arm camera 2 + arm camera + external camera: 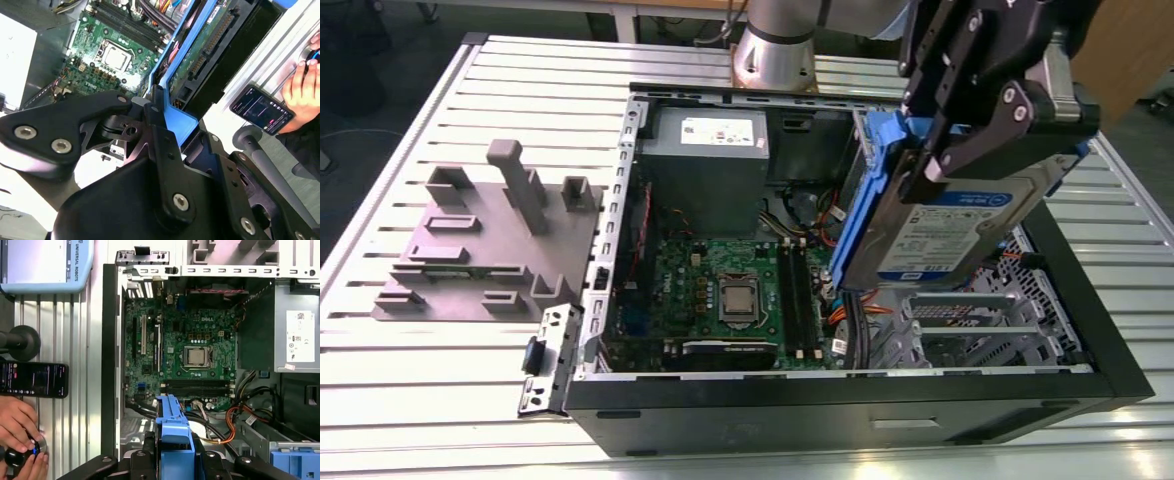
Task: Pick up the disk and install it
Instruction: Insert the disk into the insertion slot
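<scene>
The disk (947,232), a silver drive with a white-and-blue label in a blue carrier, hangs on edge and tilted above the open computer case (854,398). My gripper (947,160) is shut on its upper end. The disk's lower end is over the metal drive bay (974,322) at the exterior view's right. In both wrist views the blue carrier (177,65) (172,435) runs out from between my black fingers (155,117) (145,460), above the motherboard (185,350).
A grey power-supply box (707,160) sits at the case's back. A grey fixture block (480,240) lies on the slatted table at the exterior view's left. A person's hand (20,425) and a phone (32,380) are beside the case. A blue bracket (295,462) sits inside.
</scene>
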